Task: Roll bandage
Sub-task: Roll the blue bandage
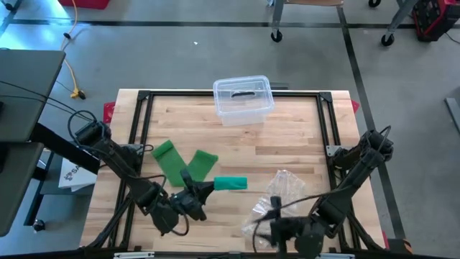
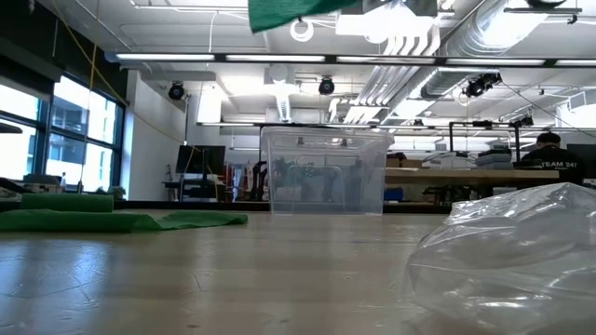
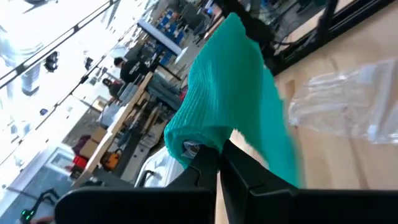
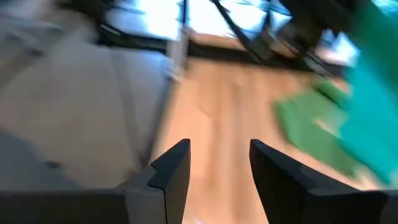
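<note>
A green bandage strip (image 1: 176,164) lies in a V on the wooden table's left half, flat on the boards (image 2: 102,221). A teal rolled bandage piece (image 1: 231,183) hangs in the air near the table's middle, and my left gripper (image 1: 208,188) is shut on it. It shows at the top of the low view as well (image 2: 289,11). Whether it joins the strip I cannot tell. My right gripper (image 1: 264,227) stands open near the front edge, beside a clear plastic bag (image 1: 282,193), with nothing between its fingers (image 4: 217,168). My left gripper pinches the teal piece's rolled end (image 3: 194,147) between its two shut fingers (image 3: 239,171). The fingers come nearly level from the table's left. The piece sticks out past the fingertips, lifted clear of the table.
A clear plastic box (image 1: 243,99) stands at the far middle of the table (image 2: 326,172). The crumpled plastic bag (image 2: 507,251) lies on the right near part. A black frame (image 1: 144,101) runs round the tabletop.
</note>
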You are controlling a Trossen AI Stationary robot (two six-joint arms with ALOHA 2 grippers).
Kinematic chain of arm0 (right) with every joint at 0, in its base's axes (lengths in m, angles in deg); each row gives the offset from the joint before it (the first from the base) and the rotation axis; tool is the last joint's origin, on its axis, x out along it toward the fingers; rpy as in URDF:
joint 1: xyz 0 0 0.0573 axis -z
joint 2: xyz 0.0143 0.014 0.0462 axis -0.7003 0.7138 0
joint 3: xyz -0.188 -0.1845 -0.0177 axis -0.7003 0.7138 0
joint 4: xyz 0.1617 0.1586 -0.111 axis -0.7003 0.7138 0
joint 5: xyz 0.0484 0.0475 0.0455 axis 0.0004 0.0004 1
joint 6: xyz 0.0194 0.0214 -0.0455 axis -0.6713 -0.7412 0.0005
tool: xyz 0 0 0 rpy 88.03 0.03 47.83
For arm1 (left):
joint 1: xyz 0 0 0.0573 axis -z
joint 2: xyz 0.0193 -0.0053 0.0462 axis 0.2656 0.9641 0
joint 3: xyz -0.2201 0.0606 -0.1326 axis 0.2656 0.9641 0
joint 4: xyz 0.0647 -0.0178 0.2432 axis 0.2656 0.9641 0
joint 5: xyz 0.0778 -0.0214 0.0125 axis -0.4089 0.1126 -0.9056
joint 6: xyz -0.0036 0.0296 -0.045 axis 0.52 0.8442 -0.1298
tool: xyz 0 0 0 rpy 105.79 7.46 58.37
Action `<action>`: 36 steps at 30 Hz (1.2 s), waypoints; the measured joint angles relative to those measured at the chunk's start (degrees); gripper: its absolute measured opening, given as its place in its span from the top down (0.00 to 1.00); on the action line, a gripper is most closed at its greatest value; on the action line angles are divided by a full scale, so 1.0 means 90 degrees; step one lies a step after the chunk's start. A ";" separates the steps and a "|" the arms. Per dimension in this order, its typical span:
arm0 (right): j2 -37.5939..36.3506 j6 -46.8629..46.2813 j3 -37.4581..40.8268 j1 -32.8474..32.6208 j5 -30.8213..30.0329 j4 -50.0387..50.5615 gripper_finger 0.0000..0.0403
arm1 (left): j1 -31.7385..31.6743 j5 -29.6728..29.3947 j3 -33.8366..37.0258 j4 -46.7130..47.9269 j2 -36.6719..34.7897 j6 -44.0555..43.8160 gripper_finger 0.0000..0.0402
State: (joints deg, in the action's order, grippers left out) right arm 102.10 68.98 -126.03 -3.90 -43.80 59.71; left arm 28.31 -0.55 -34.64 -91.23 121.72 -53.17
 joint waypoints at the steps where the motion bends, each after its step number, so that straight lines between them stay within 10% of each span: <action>1: -0.0019 -0.0341 0.0186 0.0005 -0.0225 0.0222 0.62 | 0.0038 0.0002 0.0000 -0.0041 0.0000 0.0042 1.00; 10: -0.0113 -0.0941 0.1794 0.0497 -0.1532 -0.1664 0.65 | 0.0103 0.0027 0.0000 -0.0450 0.0000 0.0355 1.00; 20: -0.0115 0.0729 0.1992 0.0739 -0.0672 -0.4071 0.67 | 0.0057 0.0472 0.0000 -0.0698 0.0002 0.0336 1.00; 26: 0.0005 0.0768 0.1994 0.0835 -0.0540 -0.4633 0.92 | -0.0007 0.0616 0.0000 -0.0740 0.0031 0.0302 1.00; 36: 0.1020 0.1977 0.0838 0.0765 0.1159 -0.5312 0.99 | -0.0334 -0.0280 0.0000 -0.0732 0.0603 0.0474 1.00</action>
State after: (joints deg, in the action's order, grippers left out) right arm 111.28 86.77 -118.49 2.98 -33.37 11.90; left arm 25.31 -3.07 -34.64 -97.81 127.15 -48.91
